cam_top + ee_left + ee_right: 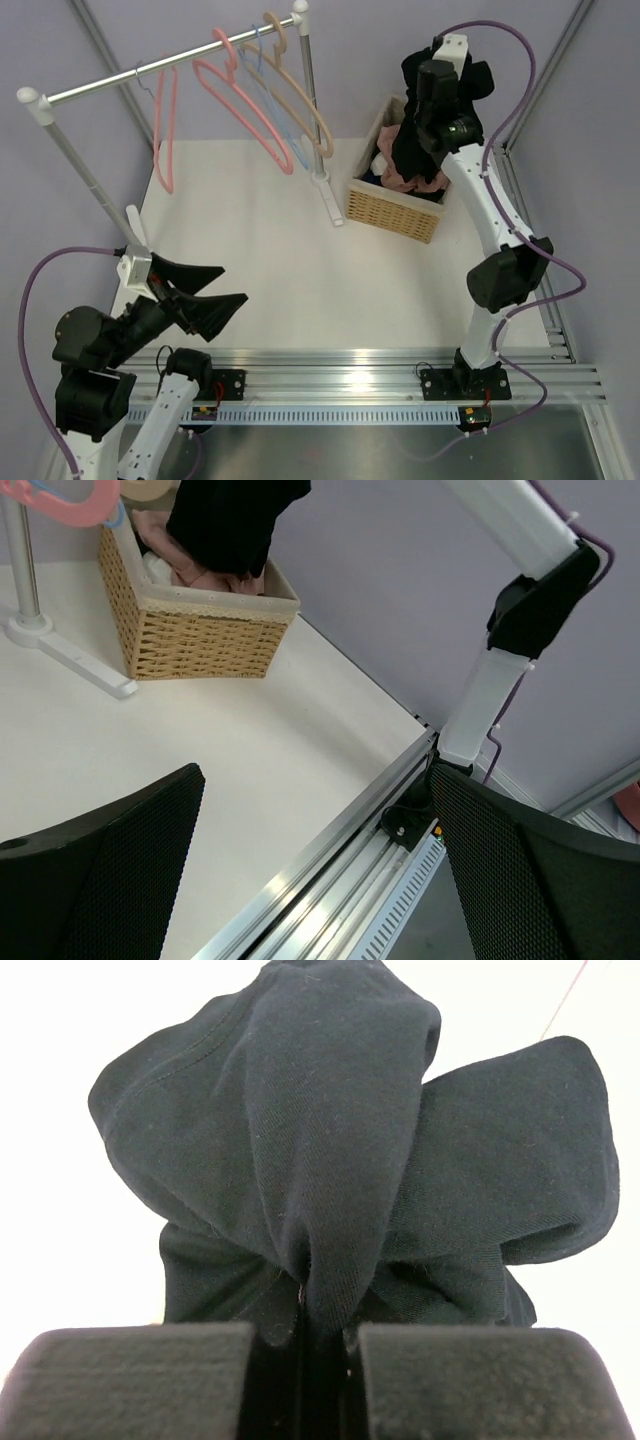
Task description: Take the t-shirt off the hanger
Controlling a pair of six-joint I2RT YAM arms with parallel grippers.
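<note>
The black t-shirt point(412, 150) hangs bunched from my right gripper point(432, 120) above the wicker basket point(395, 215) at the back right. In the right wrist view the gripper point(305, 1335) is shut on a fold of the t-shirt point(340, 1140). The t-shirt's lower part also shows in the left wrist view point(235, 520) over the basket point(190, 630). The slim light-pink hanger point(165, 130) hangs bare at the left of the rail point(110, 85). My left gripper point(233, 283) is open and empty at the front left, high over the table point(315, 780).
A thicker pink hanger point(245, 100), a thin blue one and tan hangers point(295, 90) hang on the rail's right part. The rack's foot point(328, 195) stands beside the basket. Pink cloth point(405, 185) lies in the basket. An aluminium rail point(350, 365) runs along the near edge.
</note>
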